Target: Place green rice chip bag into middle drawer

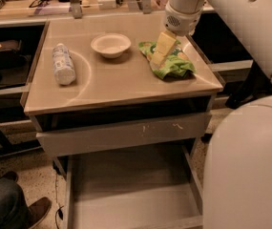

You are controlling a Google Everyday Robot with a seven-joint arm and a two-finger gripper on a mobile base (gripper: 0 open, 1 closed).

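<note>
The green rice chip bag (175, 64) lies flat on the beige cabinet top (121, 82), near its right edge. My gripper (160, 49) hangs from the white arm that comes in at the top right. It is right over the bag's left half, low enough to cover part of it. The middle drawer (130, 190) is pulled out at the bottom of the view, and its plain grey floor is bare. Above it sits a closed drawer front with white scratches (126, 133).
A white bowl (110, 45) stands just left of the bag, and a white plastic bottle (63, 64) lies on its side further left. My white body (250, 166) fills the lower right. A person's leg and shoe (11, 206) are at the lower left. Dark shelves flank the cabinet.
</note>
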